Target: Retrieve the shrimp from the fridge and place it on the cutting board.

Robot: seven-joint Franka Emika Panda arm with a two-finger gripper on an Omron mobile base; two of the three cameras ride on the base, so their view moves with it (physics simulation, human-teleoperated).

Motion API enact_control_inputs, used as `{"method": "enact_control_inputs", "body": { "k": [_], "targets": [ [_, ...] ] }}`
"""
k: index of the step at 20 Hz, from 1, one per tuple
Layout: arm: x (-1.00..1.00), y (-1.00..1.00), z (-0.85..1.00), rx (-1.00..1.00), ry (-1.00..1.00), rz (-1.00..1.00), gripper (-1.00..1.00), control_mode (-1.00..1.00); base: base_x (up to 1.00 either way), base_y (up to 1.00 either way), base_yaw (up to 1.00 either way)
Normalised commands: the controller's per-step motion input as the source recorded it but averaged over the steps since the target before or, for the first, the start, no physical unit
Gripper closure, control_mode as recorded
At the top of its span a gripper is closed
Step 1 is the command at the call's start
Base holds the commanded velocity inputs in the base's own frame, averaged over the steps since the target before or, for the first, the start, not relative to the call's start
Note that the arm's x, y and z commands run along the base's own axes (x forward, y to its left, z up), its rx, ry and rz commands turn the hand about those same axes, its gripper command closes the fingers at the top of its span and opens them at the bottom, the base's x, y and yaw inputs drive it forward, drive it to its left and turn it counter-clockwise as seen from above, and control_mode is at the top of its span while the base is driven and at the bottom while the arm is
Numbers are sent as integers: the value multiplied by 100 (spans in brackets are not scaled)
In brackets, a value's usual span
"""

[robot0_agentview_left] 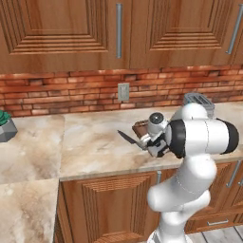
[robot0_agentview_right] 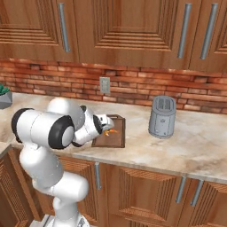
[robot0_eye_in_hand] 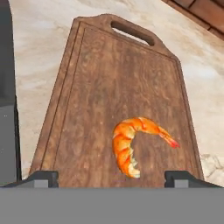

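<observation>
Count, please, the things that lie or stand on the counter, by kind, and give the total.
Cutting board: 1
Shrimp, on the board: 1
Knife: 1
Toaster: 1
Potted plant: 1
Total: 5

Dark wood cutting board (robot0_eye_in_hand: 118, 100), matt, grainy. Shrimp (robot0_eye_in_hand: 131, 144) glossy orange. Counter (robot0_agentview_left: 90, 142) polished marble-look stone. Brick backsplash (robot0_agentview_right: 133, 88) rough. Toaster (robot0_agentview_right: 162, 116) brushed metal. Cabinets (robot0_agentview_right: 128, 26) wood w/ metal handles.
</observation>
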Motion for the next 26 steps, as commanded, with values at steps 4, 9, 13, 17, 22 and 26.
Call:
{"method": "enact_control_inputs", "body": {
  "k": [4, 9, 13, 17, 22, 26],
  "targets": [
    [-100, 0, 100, 1, 12, 0, -100, -100, 0, 0, 0],
    [-100, 0, 100, 1, 6, 0, -100, -100, 0, 0, 0],
    [-100, 0, 100, 0, 4, 0, -100, -100, 0, 0, 0],
    [-100, 0, 100, 0, 4, 0, -100, -100, 0, 0, 0],
    [-100, -29, 13, 2, -40, 0, -100, -100, 0, 0, 0],
    [-53, -16, 0, 4, -28, -2, -100, -100, 0, 0, 0]
  ]
}}
